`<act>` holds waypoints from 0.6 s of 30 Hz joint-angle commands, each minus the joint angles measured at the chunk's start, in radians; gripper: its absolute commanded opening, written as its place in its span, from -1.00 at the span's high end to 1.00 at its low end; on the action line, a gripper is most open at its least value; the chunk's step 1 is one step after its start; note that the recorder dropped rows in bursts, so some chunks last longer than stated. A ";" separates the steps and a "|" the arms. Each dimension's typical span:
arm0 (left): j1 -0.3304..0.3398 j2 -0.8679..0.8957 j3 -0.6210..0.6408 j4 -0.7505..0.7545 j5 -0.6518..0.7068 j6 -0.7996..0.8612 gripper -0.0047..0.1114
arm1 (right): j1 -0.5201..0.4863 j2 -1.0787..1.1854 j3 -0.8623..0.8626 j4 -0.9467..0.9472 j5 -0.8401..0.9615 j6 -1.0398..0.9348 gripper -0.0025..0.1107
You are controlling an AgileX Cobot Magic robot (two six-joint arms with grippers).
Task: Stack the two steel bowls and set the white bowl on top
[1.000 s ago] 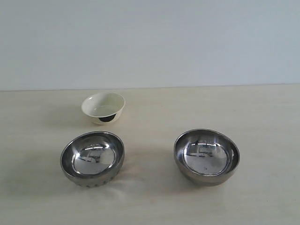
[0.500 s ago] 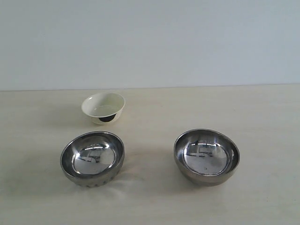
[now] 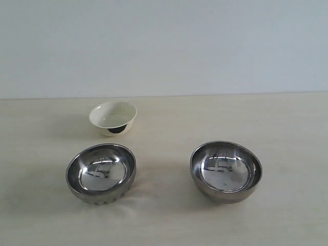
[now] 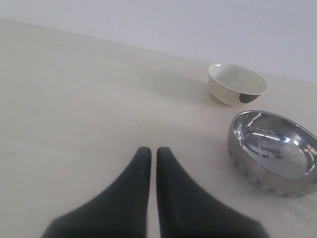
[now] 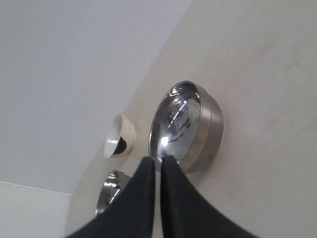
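Supporting surface: a tabletop (image 3: 287,123), pale cream-beige with a matte finish. It spans the full width of the exterior view. Faint lengthwise streaks and slightly darker mottled patches are visible across it. The right wrist view shows a few small dark specks on the surface.

Background: a wall (image 3: 164,46), plain and uniform, pale grey-white with a slight blue cast. It meets the far edge of the tabletop along a straight horizontal line. In the right wrist view, a thin straight seam crosses the wall, with a slightly lighter section beyond it.
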 commanded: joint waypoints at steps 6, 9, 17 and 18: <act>0.002 -0.003 0.003 -0.004 0.000 0.007 0.85 | -0.005 -0.006 0.002 0.029 -0.093 0.018 0.96; 0.002 -0.003 0.003 -0.004 0.000 0.007 0.85 | -0.005 -0.006 0.002 0.114 -0.241 0.023 0.96; 0.002 -0.003 0.003 -0.004 0.000 0.007 0.85 | -0.002 -0.006 -0.096 0.158 -0.376 0.018 0.96; 0.002 -0.003 0.003 -0.004 0.000 0.007 0.85 | -0.002 -0.006 -0.103 0.158 -0.400 0.018 0.96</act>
